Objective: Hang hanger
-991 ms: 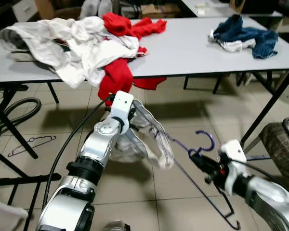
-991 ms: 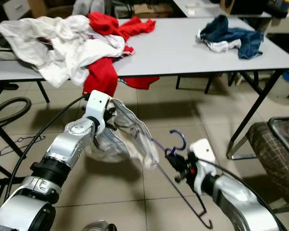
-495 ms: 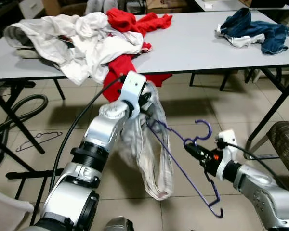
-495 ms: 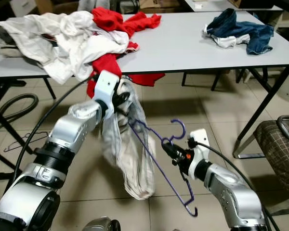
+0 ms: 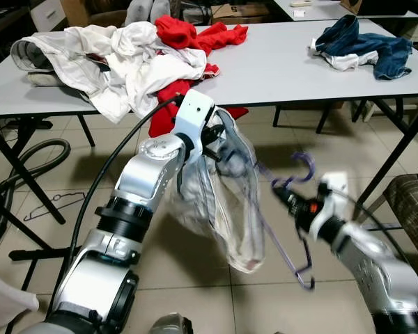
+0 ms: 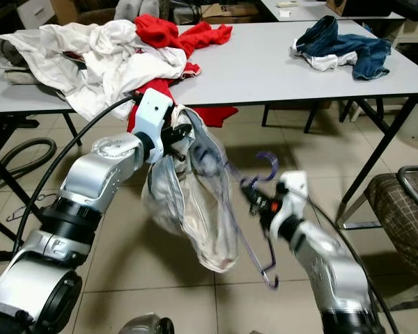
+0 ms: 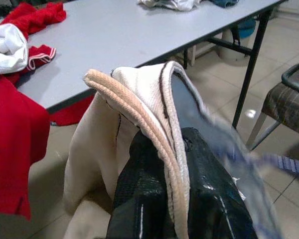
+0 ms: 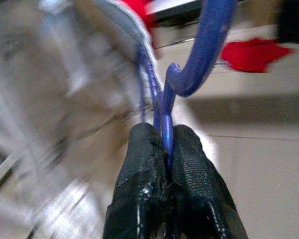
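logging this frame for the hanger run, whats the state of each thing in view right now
left gripper: shut on the hem of the off-white garment
right gripper: shut on the neck of the purple wire hanger
off-white garment: hanging in the air, partly over the hanger
purple wire hanger: tilted, one end inside the garment
grey folding table: standing
white and red clothes pile: heaped, red piece drooping over the edge
blue clothes: crumpled on the table

Purple hanger (image 5: pixel 292 209), pinched in the black fingers (image 8: pixel 189 164) of the right pincer (image 8: pixel 165 149). Cream-white garment (image 5: pixel 223 209) with a beige ribbed edge, clamped by the black left pincer (image 7: pixel 169 209). On the grey worktop (image 5: pixel 272 62): white and red clothes (image 5: pixel 139 56), blue denim (image 5: pixel 366 49). Plaid chair seat (image 5: pixel 412 209), beige tiled floor (image 5: pixel 90 209).
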Motion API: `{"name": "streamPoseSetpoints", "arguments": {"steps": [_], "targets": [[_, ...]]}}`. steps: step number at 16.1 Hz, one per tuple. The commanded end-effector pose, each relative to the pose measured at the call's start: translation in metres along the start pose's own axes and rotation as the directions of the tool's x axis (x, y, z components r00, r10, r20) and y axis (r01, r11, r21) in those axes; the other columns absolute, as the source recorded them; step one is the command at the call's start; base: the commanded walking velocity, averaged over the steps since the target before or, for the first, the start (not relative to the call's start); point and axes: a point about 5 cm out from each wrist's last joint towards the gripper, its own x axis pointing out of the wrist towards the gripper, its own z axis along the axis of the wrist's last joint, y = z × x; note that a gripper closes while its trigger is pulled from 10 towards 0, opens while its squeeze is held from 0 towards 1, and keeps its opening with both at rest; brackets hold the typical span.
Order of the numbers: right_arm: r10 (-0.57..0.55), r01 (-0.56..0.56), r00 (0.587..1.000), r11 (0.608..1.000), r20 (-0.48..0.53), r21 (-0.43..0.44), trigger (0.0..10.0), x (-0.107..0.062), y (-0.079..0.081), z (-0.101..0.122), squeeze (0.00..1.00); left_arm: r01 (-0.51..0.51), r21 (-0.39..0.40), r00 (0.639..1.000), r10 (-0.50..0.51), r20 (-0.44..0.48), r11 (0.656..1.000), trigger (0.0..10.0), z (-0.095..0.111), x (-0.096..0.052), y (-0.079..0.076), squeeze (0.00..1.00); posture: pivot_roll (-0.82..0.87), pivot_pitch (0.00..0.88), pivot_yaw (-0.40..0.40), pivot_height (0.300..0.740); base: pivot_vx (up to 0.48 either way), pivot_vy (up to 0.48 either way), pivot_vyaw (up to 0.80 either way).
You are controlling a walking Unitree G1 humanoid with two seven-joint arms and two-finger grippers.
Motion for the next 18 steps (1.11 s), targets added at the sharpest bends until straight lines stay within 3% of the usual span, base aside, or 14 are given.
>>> {"name": "streamPoseSetpoints", "arguments": {"steps": [1, 3, 5, 9, 11, 13, 15, 18], "targets": [[-0.066, 0.066, 0.998, 0.997, 0.007, 0.026, 10.0, -0.002, -0.009, 0.003, 0.0, 0.001, 0.032, 0.999, -0.003, 0.053, 0.999, 10.0, 0.015, -0.003, 0.0, 0.0, -0.02, 0.0, 0.063, 0.74, 0.0, 0.0, 0.0], [-0.157, 0.155, 0.988, 0.98, 0.007, 0.123, 10.0, 0.009, -0.02, 0.001, 0.0, 0.071, -0.003, 0.995, -0.071, 0.07, 0.997, 10.0, 0.021, -0.003, -0.008, 0.0, -0.02, 0.0, 0.064, 0.74, 0.0, 0.0, 0.0], [-0.184, 0.149, 0.978, 0.947, 0.096, 0.286, 10.0, 0.023, -0.022, 0.014, 0.0, 0.199, -0.104, 0.979, -0.193, 0.061, 0.975, 10.0, 0.023, -0.006, -0.023, 0.0, -0.02, 0.0, 0.061, 0.74, 0.0, 0.0, 0.0], [-0.24, 0.137, 0.946, 0.905, 0.218, 0.404, 10.0, 0.033, -0.028, 0.041, 0.0, 0.344, -0.175, 0.939, -0.344, 0.034, 0.923, 10.0, 0.024, -0.013, -0.033, 0.0, 0.0, 0.0, 0.052, 0.74, 0.0, 0.0, 0.0], [-0.241, 0.114, 0.935, 0.898, 0.259, 0.426, 10.0, 0.04, -0.027, 0.055, 0.0, 0.413, -0.097, 0.908, -0.417, -0.033, 0.906, 10.0, 0.017, -0.017, -0.034, 0.0, 0.0, 0.0, 0.052, 0.74, 0.0, 0.0, 0.0], [-0.232, 0.097, 0.934, 0.898, 0.273, 0.429, 10.0, 0.042, -0.028, 0.065, 0.0, 0.423, -0.074, 0.902, -0.427, -0.059, 0.903, 10.0, 0.015, -0.018, -0.03, 0.0, 0.0, 0.0, 0.048, 0.74, 0.0, 0.0, 0.0], [-0.243, 0.108, 0.93, 0.898, 0.277, 0.427, 10.0, 0.042, -0.032, 0.068, 0.0, 0.46, -0.089, 0.884, -0.465, -0.046, 0.884, 10.0, 0.021, -0.021, -0.03, 0.0, 0.0, 0.0, 0.044, 0.74, 0.0, 0.0, 0.0], [-0.276, 0.157, 0.919, 0.912, 0.283, 0.38, 10.0, 0.049, -0.033, 0.069, 0.0, 0.548, -0.176, 0.836, -0.543, 0.08, 0.817, 10.0, 0.045, -0.022, -0.044, 0.0, 0.01, 0.0, 0.039, 0.74, 0.0, 0.0, 0.0]]}}
